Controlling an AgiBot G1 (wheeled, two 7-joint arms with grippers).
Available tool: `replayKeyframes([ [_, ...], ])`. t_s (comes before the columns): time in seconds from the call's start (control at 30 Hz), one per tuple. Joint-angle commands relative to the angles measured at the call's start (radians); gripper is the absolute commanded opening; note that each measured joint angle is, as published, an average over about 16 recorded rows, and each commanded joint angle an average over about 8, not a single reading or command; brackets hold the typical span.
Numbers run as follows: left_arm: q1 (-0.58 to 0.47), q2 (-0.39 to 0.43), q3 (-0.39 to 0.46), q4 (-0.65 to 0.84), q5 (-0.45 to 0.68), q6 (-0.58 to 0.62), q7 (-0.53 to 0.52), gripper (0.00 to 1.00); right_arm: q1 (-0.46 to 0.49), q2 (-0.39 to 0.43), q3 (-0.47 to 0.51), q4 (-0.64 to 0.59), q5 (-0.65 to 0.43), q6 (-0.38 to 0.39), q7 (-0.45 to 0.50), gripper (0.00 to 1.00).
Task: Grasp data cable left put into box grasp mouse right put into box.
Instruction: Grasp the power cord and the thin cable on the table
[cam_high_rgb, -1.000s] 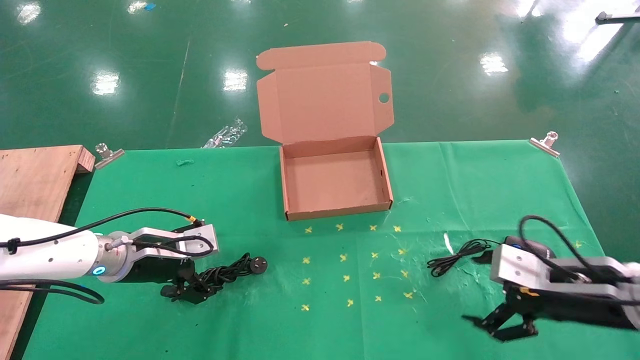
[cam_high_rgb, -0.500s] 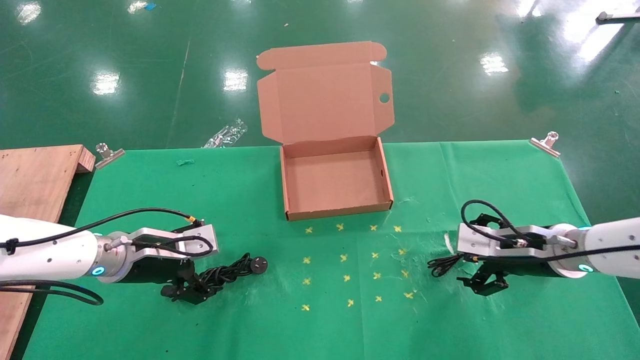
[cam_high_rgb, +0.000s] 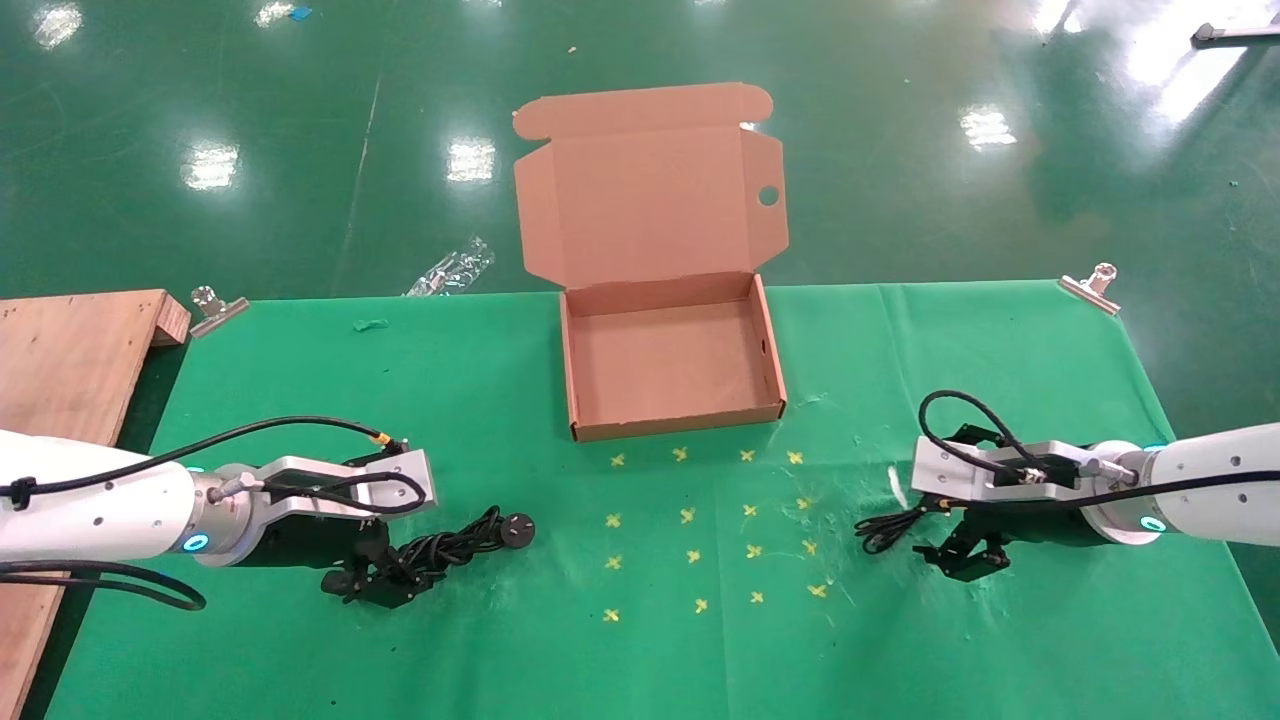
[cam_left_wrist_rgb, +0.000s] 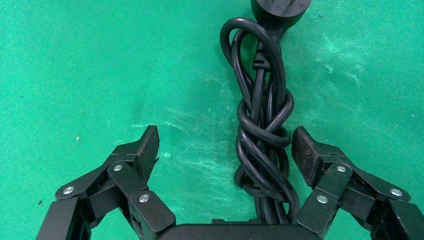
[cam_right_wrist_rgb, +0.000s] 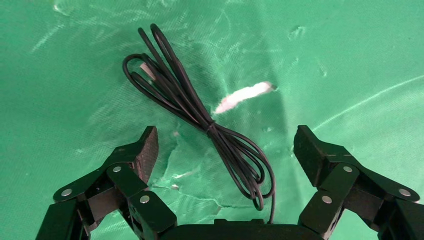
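Now, both arms are down low over the green cloth-covered counter (cam_high_rgb: 480, 380), one on each side. On the left, the left gripper (cam_left_wrist_rgb: 225, 150) sits with its fingers (cam_left_wrist_rgb: 145, 147) spread wide, straddling the bundled, coiled black data cable (cam_left_wrist_rgb: 262, 125); the bundle lies on the cloth between the two pads, close to one pad and clear of the other, nothing clamped. The cable's small round disc plug (cam_high_rgb: 519, 530) points toward the middle of the counter. Over on the right, the right gripper (cam_right_wrist_rgb: 225, 150) is likewise wide open, its fingers (cam_right_wrist_rgb: 312, 150) set either side of the thin black looped cord (cam_right_wrist_rgb: 200, 117), which lies flat on the cloth and touches neither pad. The glossy black mouse itself I can't make out; in the head view the right gripper's silver body (cam_high_rgb: 985, 480) covers that spot, and only the cord's loops (cam_high_rgb: 885, 530) poke out beside it. The shallow brown corrugated cardboard box (cam_high_rgb: 575, 385) stands at the far middle of the counter, lid hinged upright, its tray holding nothing, well apart from both grippers.
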Motion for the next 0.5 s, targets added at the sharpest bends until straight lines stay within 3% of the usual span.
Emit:
replayKeyframes([
  [0.03,0.000,0.000,0.000,0.000,0.000,0.000,0.000,0.00,-0.001,0.002,0.001,0.004,0.003,-0.001,0.000,0.00],
  [0.5,0.000,-0.001,0.000,-0.001,-0.001,0.001,0.000,0.00,-0.007,0.010,0.002,0.018,0.013,-0.007,0.001,0.00],
])
